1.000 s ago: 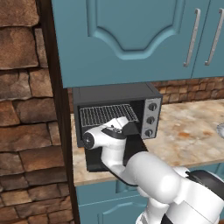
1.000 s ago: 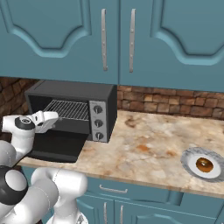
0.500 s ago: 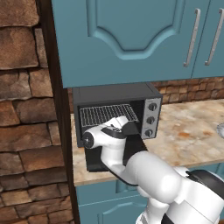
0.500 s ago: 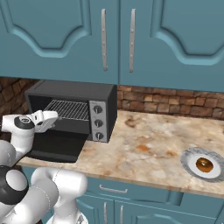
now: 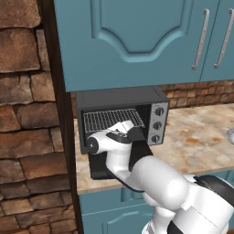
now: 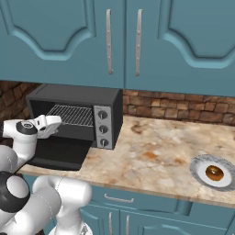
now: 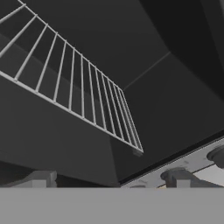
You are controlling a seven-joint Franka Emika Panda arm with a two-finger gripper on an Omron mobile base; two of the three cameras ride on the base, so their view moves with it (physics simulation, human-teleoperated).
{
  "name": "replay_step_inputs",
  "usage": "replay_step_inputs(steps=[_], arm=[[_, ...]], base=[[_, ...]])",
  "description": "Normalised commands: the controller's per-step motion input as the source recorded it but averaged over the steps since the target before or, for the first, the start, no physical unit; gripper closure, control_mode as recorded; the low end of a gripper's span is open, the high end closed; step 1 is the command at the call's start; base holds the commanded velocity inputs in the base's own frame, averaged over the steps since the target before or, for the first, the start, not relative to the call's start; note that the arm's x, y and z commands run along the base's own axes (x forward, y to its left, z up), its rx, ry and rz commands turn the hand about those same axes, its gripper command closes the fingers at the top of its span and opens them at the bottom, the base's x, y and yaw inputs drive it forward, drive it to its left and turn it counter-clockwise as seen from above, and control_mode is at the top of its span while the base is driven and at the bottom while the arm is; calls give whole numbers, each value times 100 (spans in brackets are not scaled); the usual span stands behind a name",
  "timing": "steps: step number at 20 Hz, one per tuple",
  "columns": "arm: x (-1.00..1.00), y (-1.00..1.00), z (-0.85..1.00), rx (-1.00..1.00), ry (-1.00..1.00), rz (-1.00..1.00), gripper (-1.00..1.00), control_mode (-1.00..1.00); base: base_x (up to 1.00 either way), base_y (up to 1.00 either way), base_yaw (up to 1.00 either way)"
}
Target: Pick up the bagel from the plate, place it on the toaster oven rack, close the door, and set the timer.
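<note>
Fingers (image 7: 41, 178): standing spread as wide as they go, 2 tips poking up at the bottom of the hand view, gripping nothing.
Gripper (image 6: 54, 121): hovering at the oven mouth above the lowered door (image 6: 57, 153), near the toaster oven rack (image 7: 74, 81).
Hidden: arm is covering much of the door in the left base view.
Bagel (image 6: 214, 172): lying on the plate (image 6: 198, 165), well apart from the oven.
Timer (image 6: 104, 142): lowest of 3 knobs.

The robot's white arm hides the front of the flat silver wire rack (image 5: 109, 119) and part of the black folded-down door (image 5: 98, 165). The pale round plate (image 5: 230, 135) is cut off by the picture's edge. The small round brown bagel (image 6: 214, 172) is too small to show detail.
</note>
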Motion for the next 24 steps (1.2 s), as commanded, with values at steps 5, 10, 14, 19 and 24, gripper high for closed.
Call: replay_step_inputs(steps=[5,10,14,19,24], arm=[[1,0,8,0,0,0,-100,-100],[11,0,1,0,0,4,-100,-100],[17,0,0,0,0,7,-100,-100],[27,0,0,0,0,10,-100,-100],[24,0,-5,0,0,9,-100,-100]], base=[[0,0,0],[0,0,0],[0,0,0],[0,0,0],[0,0,0]])
